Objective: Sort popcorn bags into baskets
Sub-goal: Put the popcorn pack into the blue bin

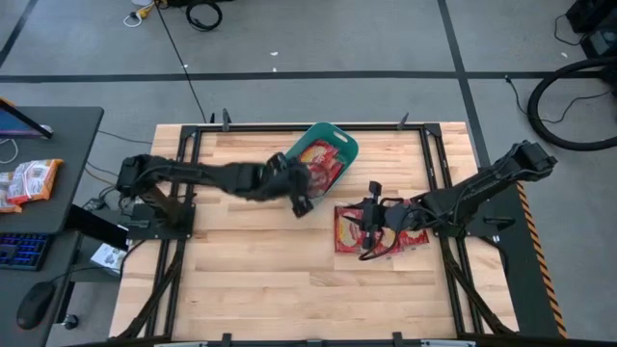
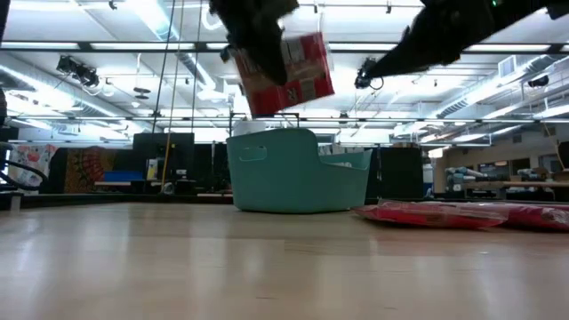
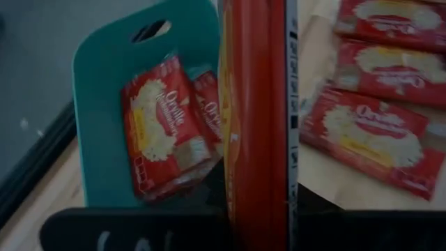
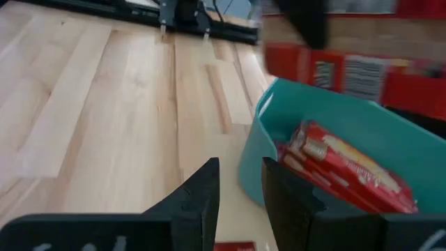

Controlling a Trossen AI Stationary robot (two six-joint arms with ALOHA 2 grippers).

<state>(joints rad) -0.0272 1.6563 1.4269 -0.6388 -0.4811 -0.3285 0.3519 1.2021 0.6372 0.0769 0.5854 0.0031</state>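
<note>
Wooden table (image 1: 241,280): at least 2 popcorn bags (image 3: 164,136) are seen in the teal basket (image 1: 339,143); another bag (image 2: 289,71) is gripped above it by the left gripper (image 1: 301,200); several bags (image 1: 355,231) remain on the right, under the right gripper (image 4: 237,202), fingers parted, empty.

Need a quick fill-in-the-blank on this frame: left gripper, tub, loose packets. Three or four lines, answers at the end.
1. The left gripper holds a red popcorn packet in the air above the ____ tub.
2. The tub already holds at least ____ packets.
3. The loose packets still on the table lie under the ____ gripper.
4. The right gripper's fingers are ____, holding nothing.

Missing words: teal; two; right; open
</note>
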